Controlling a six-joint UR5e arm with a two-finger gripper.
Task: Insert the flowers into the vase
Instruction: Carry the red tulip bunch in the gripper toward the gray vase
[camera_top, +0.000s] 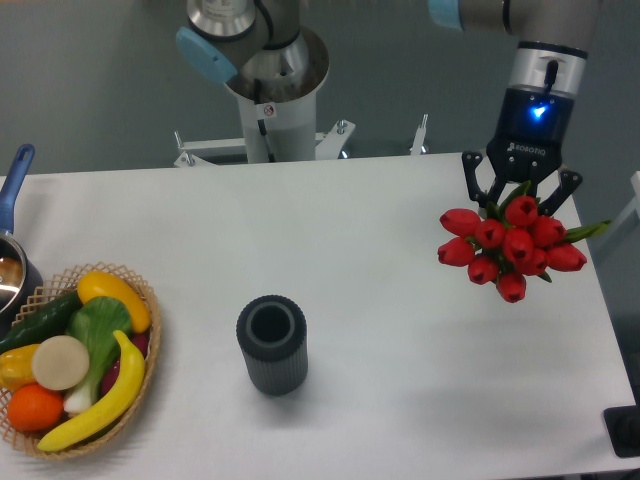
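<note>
The flowers (512, 246), a tight bunch of red tulip buds with green leaves, hang at the right side of the table, buds facing the camera. My gripper (520, 195) is right behind and above the bunch, its black fingers closed around the hidden stems. The vase (271, 343), dark grey, ribbed and upright with an open round mouth, stands on the white table (350, 260) near the front centre, far to the left of and below the flowers.
A woven basket (150, 345) of fruit and vegetables sits at the front left. A pot with a blue handle (15, 180) is at the left edge. The arm's base (270, 90) stands behind the table's back edge.
</note>
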